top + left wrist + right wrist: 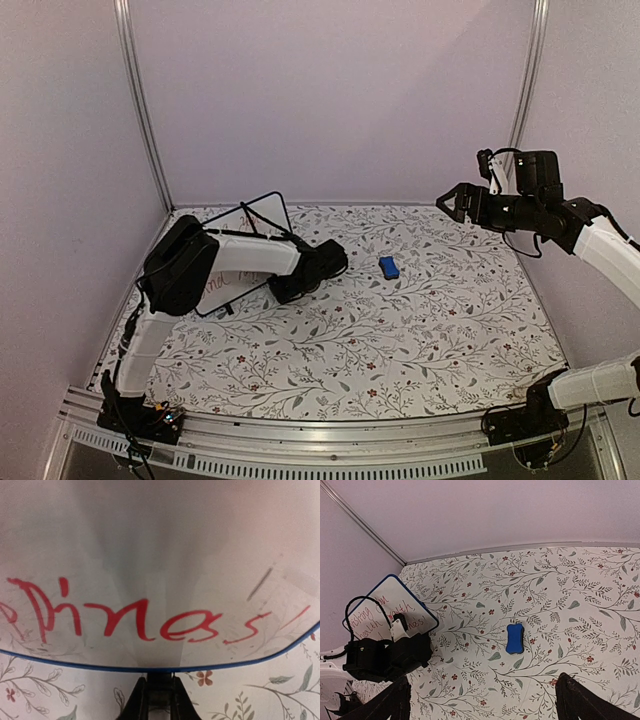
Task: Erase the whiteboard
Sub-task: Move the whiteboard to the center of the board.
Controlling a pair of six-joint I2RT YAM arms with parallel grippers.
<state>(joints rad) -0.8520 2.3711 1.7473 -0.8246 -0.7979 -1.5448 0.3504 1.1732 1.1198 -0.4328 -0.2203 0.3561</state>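
Whiteboard [264,214] with red handwriting [125,620], held at its rim, eraser untouched
Item one, the whiteboard: white face, thin blue edge, rounded corners, placed well to the left of the blue eraser [389,267] and clear of it, its face covered in red script, with a faint grey stroke at the end of the line. Item two, the left gripper [296,289]: sat left of the eraser, jaws drawn almost together and pinched on the board's blue rim, as the left wrist view showed. Item three, the right gripper [447,201]: hung in the air to the right of the eraser and well apart from it, jaws spread wide, nothing between them. Item four, the eraser itself: small, bone-shaped, lay flat on the floral tablecloth [400,340], touched by neither gripper
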